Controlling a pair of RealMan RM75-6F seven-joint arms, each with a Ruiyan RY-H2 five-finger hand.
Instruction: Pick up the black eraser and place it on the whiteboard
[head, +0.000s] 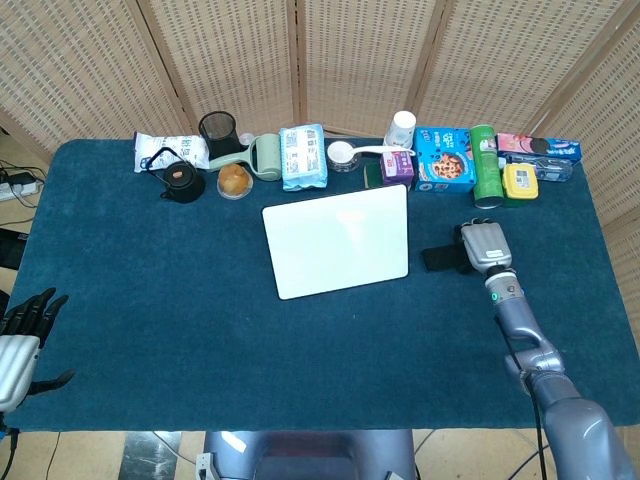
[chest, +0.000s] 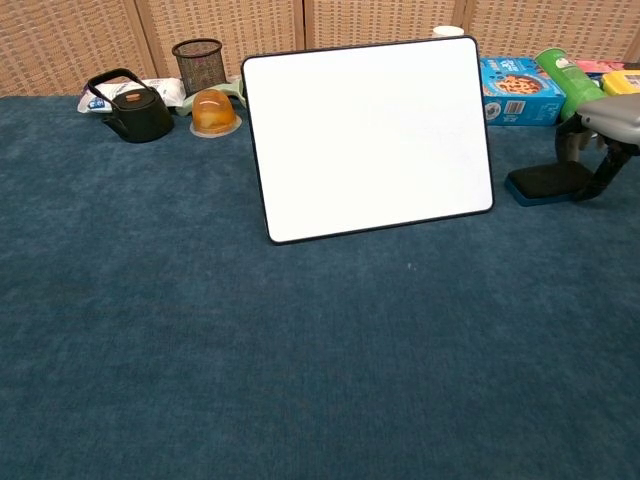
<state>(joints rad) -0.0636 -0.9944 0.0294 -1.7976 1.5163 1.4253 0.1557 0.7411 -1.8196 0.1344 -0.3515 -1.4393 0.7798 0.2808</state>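
Observation:
The black eraser (head: 437, 259) (chest: 543, 182) lies flat on the blue cloth, just right of the whiteboard (head: 338, 240) (chest: 370, 135). My right hand (head: 481, 245) (chest: 603, 130) is over the eraser's right end, its fingers (chest: 610, 172) curled down on both sides of it. Whether they press on the eraser is unclear. The whiteboard lies bare in the middle of the table. My left hand (head: 20, 340) hangs off the near left corner with fingers apart and nothing in it.
Along the back edge stand a black teapot (head: 178, 178), mesh cup (head: 217, 128), orange jelly cup (head: 234, 181), wipes pack (head: 302, 157), blue box (head: 444, 159), green can (head: 485, 163) and yellow item (head: 520, 181), the last three close behind my right hand.

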